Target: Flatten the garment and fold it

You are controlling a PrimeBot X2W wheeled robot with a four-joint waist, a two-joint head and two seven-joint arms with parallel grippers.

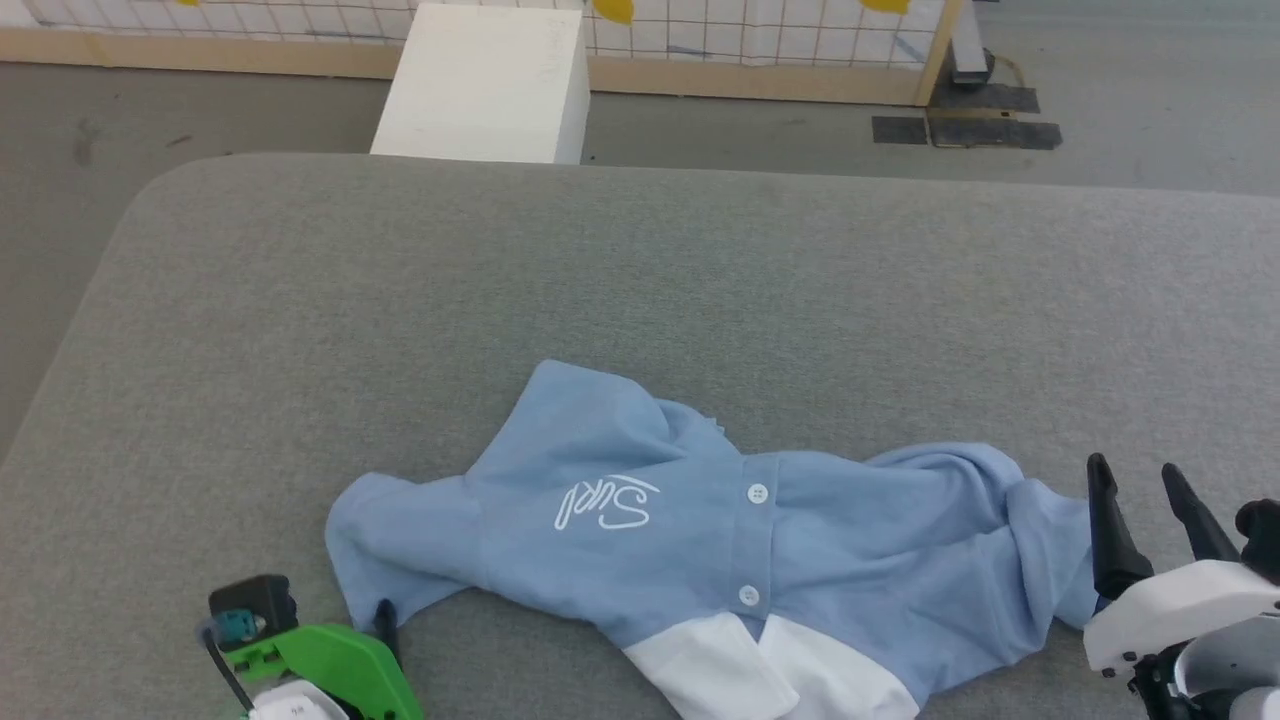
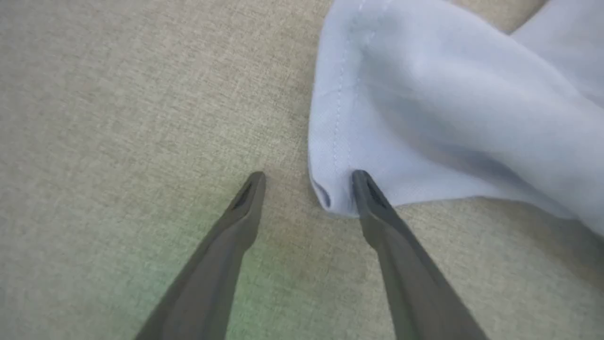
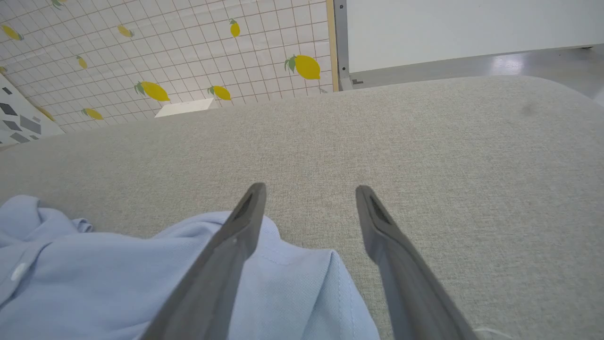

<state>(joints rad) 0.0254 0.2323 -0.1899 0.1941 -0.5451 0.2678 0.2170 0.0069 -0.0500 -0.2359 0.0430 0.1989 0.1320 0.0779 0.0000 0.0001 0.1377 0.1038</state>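
Left jaws are standing wide apart and holding nothing, low at the near edge of the table (image 1: pixel 640 280). In the left wrist view a stitched corner of the shirt (image 1: pixel 700 540) is lying between the fingers (image 2: pixel 389 236), right against the one on that view's right. Right jaws are gaping as well and gripping nothing. In the right wrist view one finger is hanging over blue cloth and the other over bare table.

The shirt is lying rumpled on the near half of the table, logo and buttons up, with its white section nearest the robot. Its long axis is running across the robot's front, from a sleeve just beside the left jaws to a bunched heap just beside the right jaws. Each arm is therefore sitting at its own end of the cloth, with the left jaws the closer to an edge they could pinch. The likely next move is taking both ends and drawing them apart along that axis.

Beyond the shirt the table is lying bare, and past its far edge a white box (image 1: pixel 485 85) is standing on the floor.
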